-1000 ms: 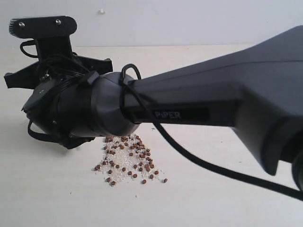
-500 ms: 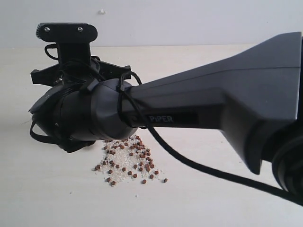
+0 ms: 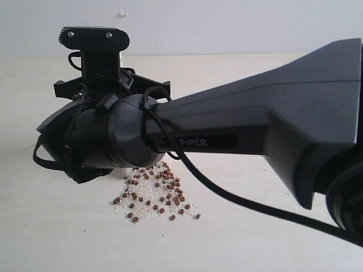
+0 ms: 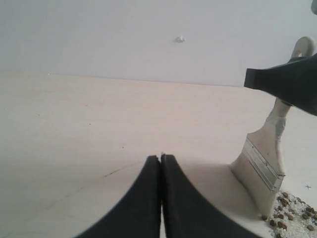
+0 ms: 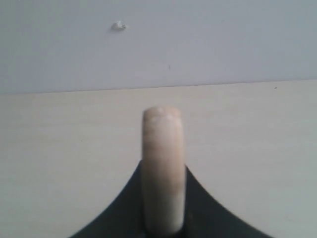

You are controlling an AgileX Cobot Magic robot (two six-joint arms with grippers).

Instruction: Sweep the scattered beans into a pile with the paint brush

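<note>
A robot lab test bench: a pale wooden tabletop [image 3: 57,238] against a plain white wall [image 3: 227,25], with a black arm [image 3: 255,119] marked PIPER.

The right arm [image 3: 238,124] stretches high across the middle of the table [image 3: 62,238], its bulk hiding part of the tabletop from view. The paint brush [image 4: 264,166] stands tilted at their edge. Nearer me the table lies bare, as does the wide stretch ahead of the left gripper [image 4: 161,157].
</note>
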